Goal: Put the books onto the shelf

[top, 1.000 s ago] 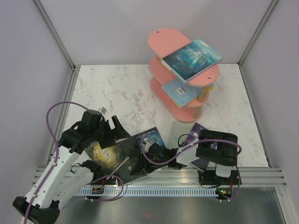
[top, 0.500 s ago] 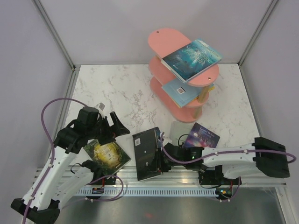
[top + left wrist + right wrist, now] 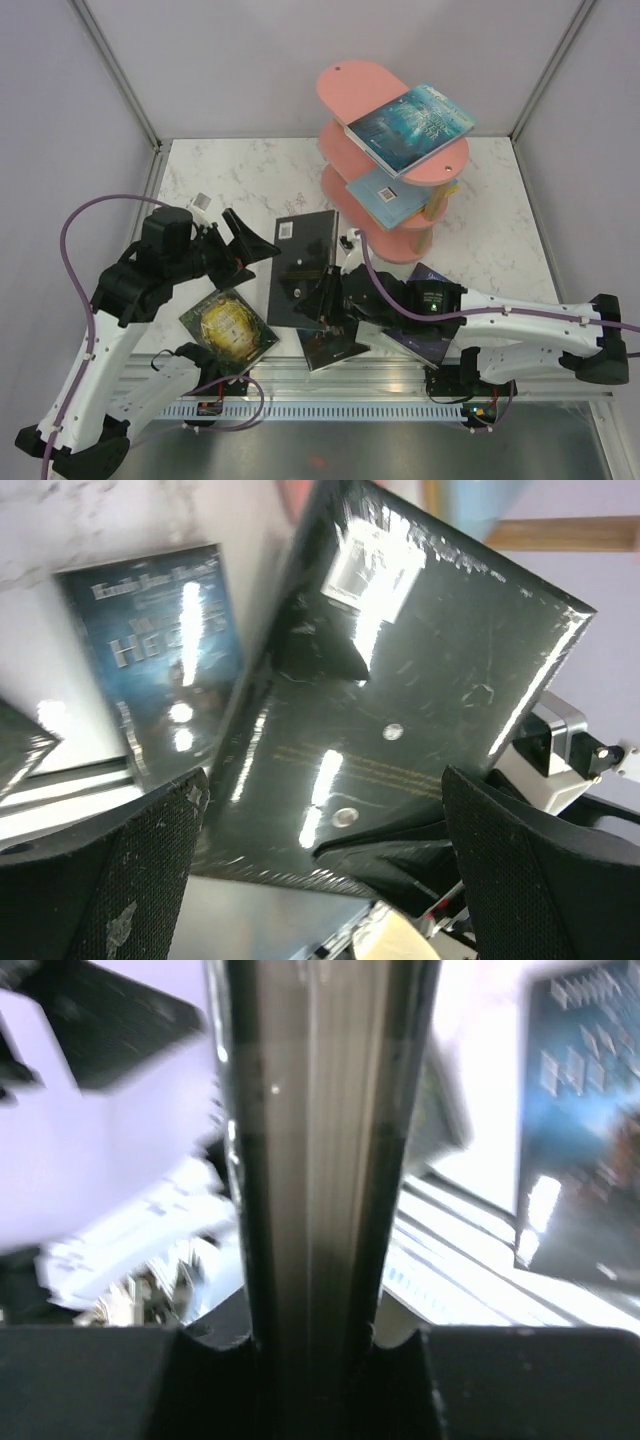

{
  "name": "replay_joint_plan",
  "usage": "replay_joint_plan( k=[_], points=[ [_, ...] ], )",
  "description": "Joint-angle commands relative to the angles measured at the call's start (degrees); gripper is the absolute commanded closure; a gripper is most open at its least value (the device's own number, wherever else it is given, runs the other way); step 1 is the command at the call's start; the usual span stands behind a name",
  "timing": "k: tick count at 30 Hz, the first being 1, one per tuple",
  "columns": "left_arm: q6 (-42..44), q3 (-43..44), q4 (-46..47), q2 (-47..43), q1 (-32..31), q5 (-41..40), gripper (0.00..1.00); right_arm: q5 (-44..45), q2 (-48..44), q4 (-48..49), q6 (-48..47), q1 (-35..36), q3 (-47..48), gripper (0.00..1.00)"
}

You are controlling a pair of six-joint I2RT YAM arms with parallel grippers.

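Two claws meet at one dark book (image 3: 305, 265). The right claw (image 3: 330, 300) pinches it. In the right wrist view the book runs edge-on straight up between the fingers (image 3: 215, 1360), which press on its two covers. From above, the book appears to hang clear of the worktop (image 3: 230, 180), tilted, with a white label near its far corner. The claw grips it at the near right side, though the book partly hides the exact spot.

The left claw (image 3: 255, 247) is spread wide just left of the dark book, its tips pointing at the book's left edge. Whether they touch it I cannot tell. In the left wrist view the glossy cover fills the space ahead between the two fingers (image 3: 100, 880).

Just nearer than the right claw, a blue book (image 3: 335, 348) lies flat on the worktop, partly under the dark one. Right of that claw, beneath its arm, lies a purple book (image 3: 418, 345). Nearer than the left claw, a green-gold book (image 3: 228, 325) lies flat.

The shelf (image 3: 345, 85) stands well beyond the right claw, apart from it. A teal book (image 3: 410, 122) rests on its top board and a pale-blue book (image 3: 380, 192) on the middle one.
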Motion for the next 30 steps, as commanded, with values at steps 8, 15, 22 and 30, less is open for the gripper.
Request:
replay_joint_plan(
  k=[8,15,22,30],
  points=[
    [-8.79,13.16,-0.82,1.59,0.41,-0.48,0.00,3.44,14.76,2.00,-7.28,-7.76,29.50,1.00],
    [-2.03,16.42,-3.19,0.80,0.41,-6.10,0.00,-7.72,15.91,3.05,-8.60,-11.46,34.87,1.00],
    [-4.20,16.59,-3.81,-0.78,0.41,-9.98,0.00,-5.93,8.54,2.88,-6.15,-11.64,29.00,1.00],
    [-11.17,7.63,8.75,-1.75,0.41,-3.57,0.00,-10.80,8.17,10.00,-5.08,-16.82,29.58,1.00]
  ],
)
